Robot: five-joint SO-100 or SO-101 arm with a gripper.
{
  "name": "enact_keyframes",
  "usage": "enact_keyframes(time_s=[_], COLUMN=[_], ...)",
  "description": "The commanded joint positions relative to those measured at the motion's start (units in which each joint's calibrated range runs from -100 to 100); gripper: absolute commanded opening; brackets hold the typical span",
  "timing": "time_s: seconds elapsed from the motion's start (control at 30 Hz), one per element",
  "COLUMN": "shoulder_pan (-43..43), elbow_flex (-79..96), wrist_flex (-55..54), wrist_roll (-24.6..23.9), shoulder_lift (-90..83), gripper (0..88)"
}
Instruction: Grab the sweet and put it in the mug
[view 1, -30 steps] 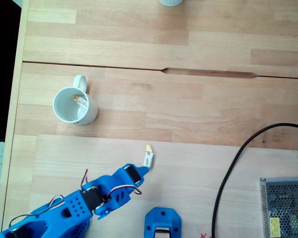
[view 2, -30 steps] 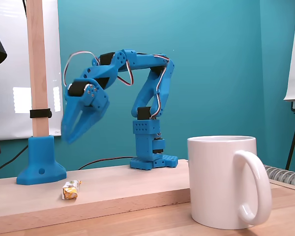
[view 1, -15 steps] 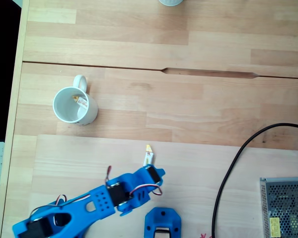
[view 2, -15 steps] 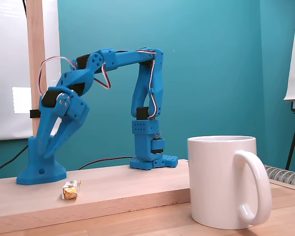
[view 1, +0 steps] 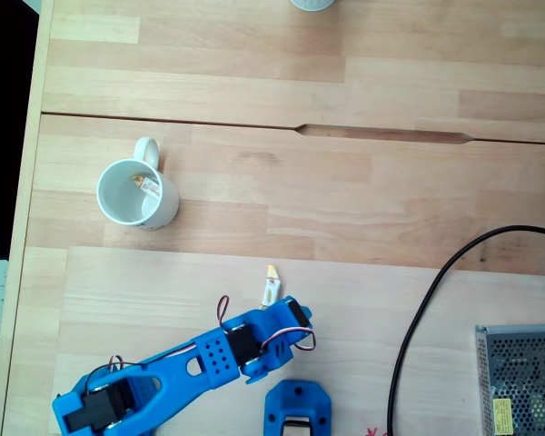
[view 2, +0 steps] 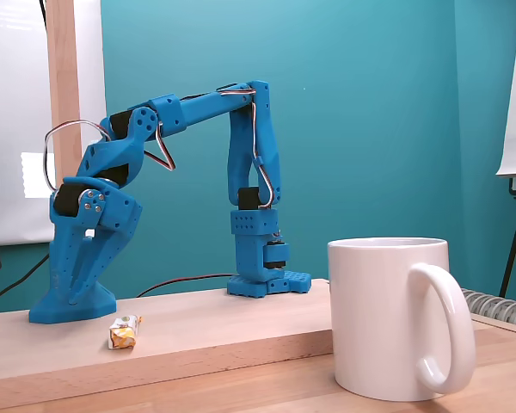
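A small sweet (view 1: 271,287) in a white wrapper with yellow ends lies on the raised light board; in the side fixed view the sweet (view 2: 125,332) sits near the board's front edge. The white mug (view 1: 136,193) stands upright at the left with its handle toward the top; the mug (view 2: 387,318) looms large at the front right in the side fixed view. My blue gripper (view 1: 287,311) points down just right of and below the sweet. The gripper (view 2: 74,291) hangs low over the board, left of and behind the sweet, shut, holding nothing.
A second small wrapped sweet (view 1: 148,186) lies inside the mug. A blue foot (view 2: 71,303) holds a wooden post (view 2: 64,120). A black cable (view 1: 427,300) and a mesh metal box (view 1: 520,381) lie at the right. A pale round vessel (view 1: 311,4) sits at the top edge.
The arm has swung right and stretched forward, and the gripper has dropped from mid-height to just above the board beside the sweet. Sweet and mug have not moved.
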Motion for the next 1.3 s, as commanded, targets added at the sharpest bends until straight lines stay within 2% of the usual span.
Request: enact_keyframes(time_s=[0.0, 0.33, 0.7, 1.0, 1.1, 1.27], shoulder_pan=[-2.6, -11.9, -11.0, -5.6, -4.7, -4.1], elbow_flex=[-2.2, -3.0, -3.3, -3.2, -3.3, -3.9], wrist_flex=[2.1, 8.4, 8.5, 8.6, 8.6, 8.4], wrist_roll=[0.3, 0.4, 0.1, -0.2, -2.0, -9.0], shoulder_lift=[-1.1, -0.7, -1.2, -0.9, -0.8, -1.2], gripper=[3.0, 3.2, 3.1, 3.2, 3.3, 3.4])
